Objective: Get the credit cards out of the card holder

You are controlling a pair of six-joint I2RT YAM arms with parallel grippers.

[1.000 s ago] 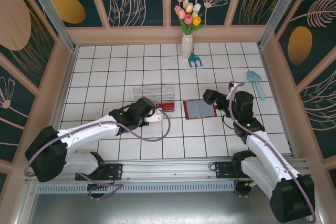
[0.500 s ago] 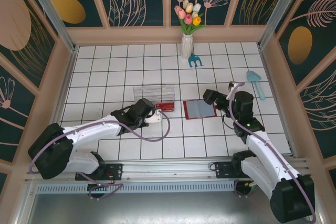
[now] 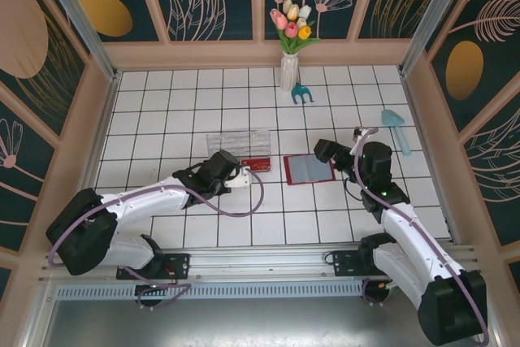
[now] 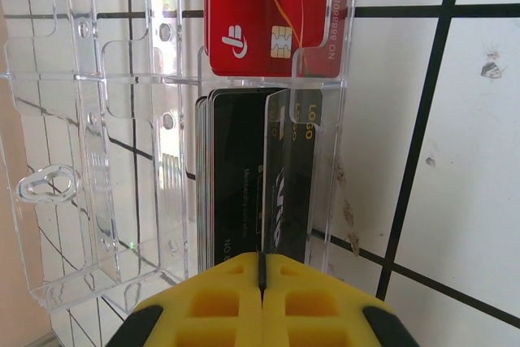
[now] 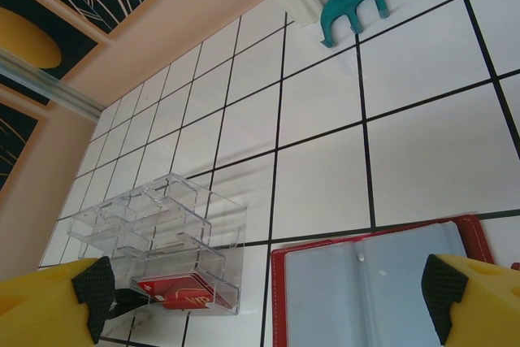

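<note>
Left pincer (image 4: 262, 275) is closed on the near short edge of the dark card (image 4: 244, 176). The card's long axis runs straight ahead of the jaws into the near compartment of the clear box (image 4: 106, 160). The red card (image 4: 268, 14) lies in the next compartment beyond. Right pincer (image 5: 264, 294) hovers with jaws wide and empty over the open holder (image 5: 382, 282), which lies on the table (image 3: 162, 103) beside the box. The release probably falls to the left arm.
</note>
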